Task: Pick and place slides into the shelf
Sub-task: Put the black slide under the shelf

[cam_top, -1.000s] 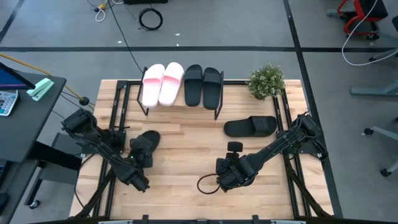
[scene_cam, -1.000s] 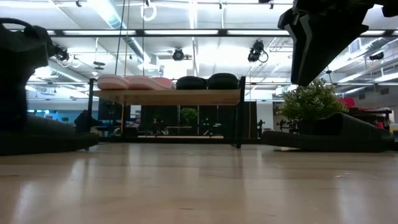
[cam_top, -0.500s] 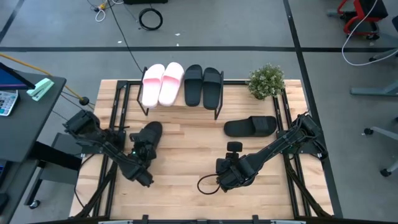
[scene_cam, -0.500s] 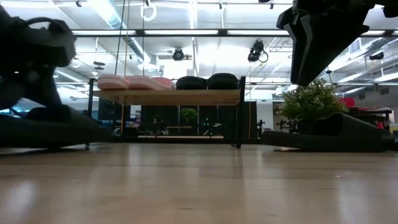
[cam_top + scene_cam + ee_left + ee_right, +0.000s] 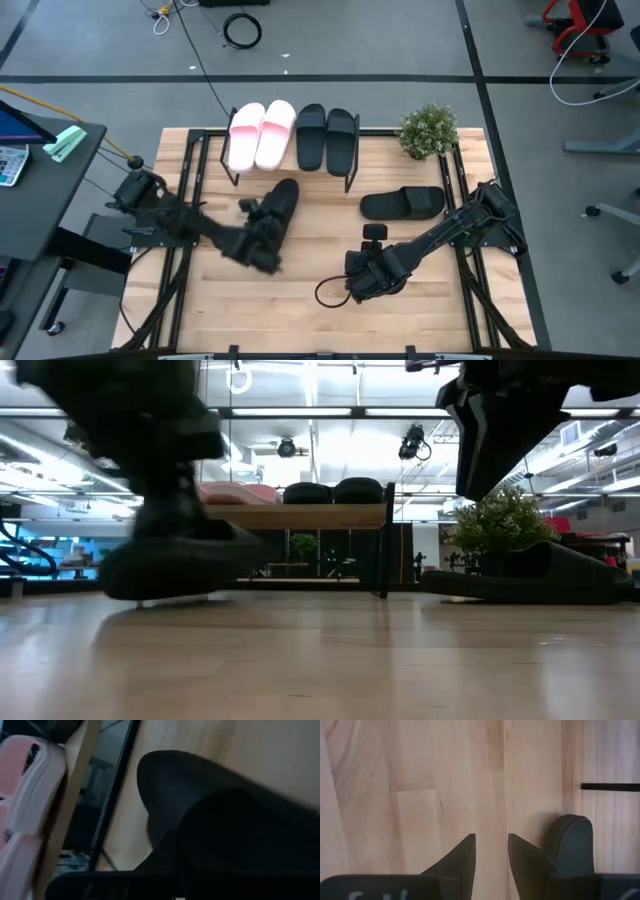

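From above, the left gripper (image 5: 258, 240) is over the middle-left of the tabletop (image 5: 320, 300), carrying a black slide (image 5: 278, 205) whose toe points toward the shelf (image 5: 290, 168); the jaws appear clamped on its rear part, though the blur there leaves the exact hold unclear. The shelf already carries two pink slides (image 5: 258, 133) and two black slides (image 5: 326, 137) side by side along its whole top board, so the main risk is that the carried slide arrives at top-board height and knocks one of them off, or strikes the black frame leg. A second black slide (image 5: 402, 204) lies flat on the tabletop near the potted plant (image 5: 428, 130), well clear of the left arm. The right gripper (image 5: 362, 282) waits over the tabletop's front centre. At table height, the carried slide (image 5: 180, 565) hangs just off the wood in front of the shelf's lower opening; if it sags or tilts, its sole could drag and twist out of the grip. In the left wrist view, the slide (image 5: 230, 820) fills most of the picture with the shelf leg (image 5: 112, 795) and pink slides (image 5: 30, 795) just beside it, so clearance looks tight. In the right wrist view, the jaws stand slightly apart, holding nothing, above bare wood, with the loose slide's end (image 5: 570, 845) nearby.
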